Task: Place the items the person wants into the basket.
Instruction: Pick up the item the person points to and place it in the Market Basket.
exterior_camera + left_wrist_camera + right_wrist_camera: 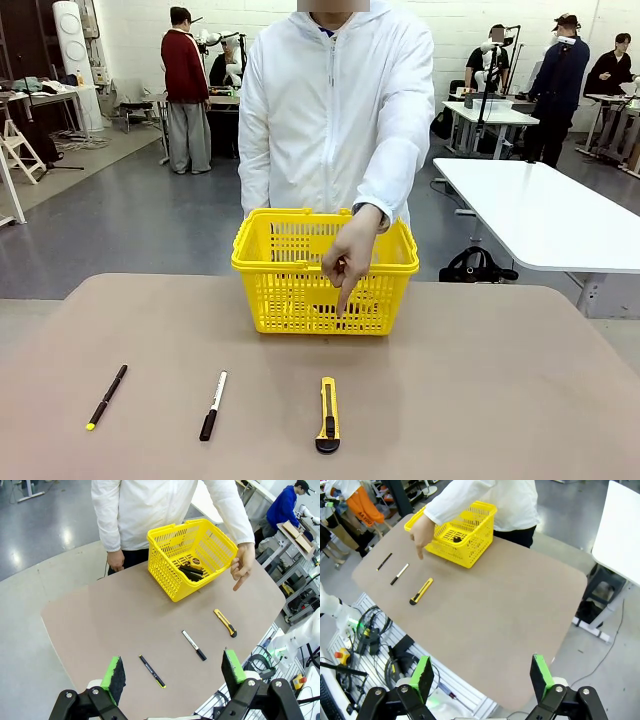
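Observation:
The yellow basket (275, 300) stands at the table's far middle, right in front of the person (330, 110) in the white coat. The person's hand (352, 255) hangs over its front wall, index finger pointing down toward the yellow-and-black utility knife (328, 413) lying near the front edge. In the left wrist view, a small round yellow-and-black tape measure (195, 560) lies inside the basket (165, 575) beside dark items. My left gripper (174, 672) is open and empty, high above the table's near side. Well off the table's right corner, my right gripper (480, 675) is likewise open, far from the knife (421, 591).
A black-and-white marker (213, 405) and a black pen with a yellow tip (107, 396) lie left of the knife in a row. The brown table (500, 380) is bare on its right half. A white table (540, 215) stands behind on the right.

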Motion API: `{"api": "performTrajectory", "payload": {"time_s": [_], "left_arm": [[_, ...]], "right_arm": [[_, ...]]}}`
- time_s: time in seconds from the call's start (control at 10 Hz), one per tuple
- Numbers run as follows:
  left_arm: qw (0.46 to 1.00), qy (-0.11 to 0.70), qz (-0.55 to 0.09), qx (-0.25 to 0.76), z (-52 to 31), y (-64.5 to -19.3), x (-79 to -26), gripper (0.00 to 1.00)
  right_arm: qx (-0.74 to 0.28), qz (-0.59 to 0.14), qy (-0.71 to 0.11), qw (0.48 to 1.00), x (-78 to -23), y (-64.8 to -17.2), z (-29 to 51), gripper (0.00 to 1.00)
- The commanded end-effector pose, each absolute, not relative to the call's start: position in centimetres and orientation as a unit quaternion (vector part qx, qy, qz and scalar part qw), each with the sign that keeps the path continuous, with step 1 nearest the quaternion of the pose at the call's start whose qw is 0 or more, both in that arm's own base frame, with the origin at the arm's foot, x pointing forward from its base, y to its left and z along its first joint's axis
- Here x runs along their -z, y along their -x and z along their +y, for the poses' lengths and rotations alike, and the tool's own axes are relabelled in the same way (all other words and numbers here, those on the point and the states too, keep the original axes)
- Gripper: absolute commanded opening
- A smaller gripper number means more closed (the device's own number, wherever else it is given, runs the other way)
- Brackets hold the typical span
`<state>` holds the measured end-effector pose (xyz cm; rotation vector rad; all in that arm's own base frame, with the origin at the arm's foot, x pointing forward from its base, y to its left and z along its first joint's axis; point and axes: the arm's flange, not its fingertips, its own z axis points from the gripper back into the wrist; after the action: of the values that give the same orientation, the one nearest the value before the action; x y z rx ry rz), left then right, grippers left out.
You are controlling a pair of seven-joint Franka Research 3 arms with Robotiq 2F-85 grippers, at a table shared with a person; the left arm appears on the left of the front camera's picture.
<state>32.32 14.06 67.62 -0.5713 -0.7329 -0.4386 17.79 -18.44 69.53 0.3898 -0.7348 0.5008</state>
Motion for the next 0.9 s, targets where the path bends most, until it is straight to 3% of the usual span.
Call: {"api": "performTrajectory", "payload": {"time_s": [0.0, 0.2, 0.5, 0.8], "left_arm": [[0.867, 0.276, -0.354, 0.217, 14.1, -32.2, -67.5, 1.00], [0.871, 0.273, -0.351, 0.210, 14.1, -32.3, -67.6, 1.00], [0.914, 0.179, -0.167, 0.324, -1.1, -37.2, -70.0, 1.00], [0.930, 0.089, -0.015, 0.357, -16.2, -37.6, -62.7, 1.00]], "right_arm": [[-0.249, -0.355, -0.195, 0.879, -69.5, -17.8, -18.1, 1.00], [-0.249, -0.355, -0.195, 0.879, -69.5, -17.8, -18.1, 1.00], [-0.249, -0.355, -0.195, 0.879, -69.5, -17.8, -18.1, 1.00], [-0.249, -0.355, -0.195, 0.879, -69.5, -17.8, -18.1, 1.00]]}}
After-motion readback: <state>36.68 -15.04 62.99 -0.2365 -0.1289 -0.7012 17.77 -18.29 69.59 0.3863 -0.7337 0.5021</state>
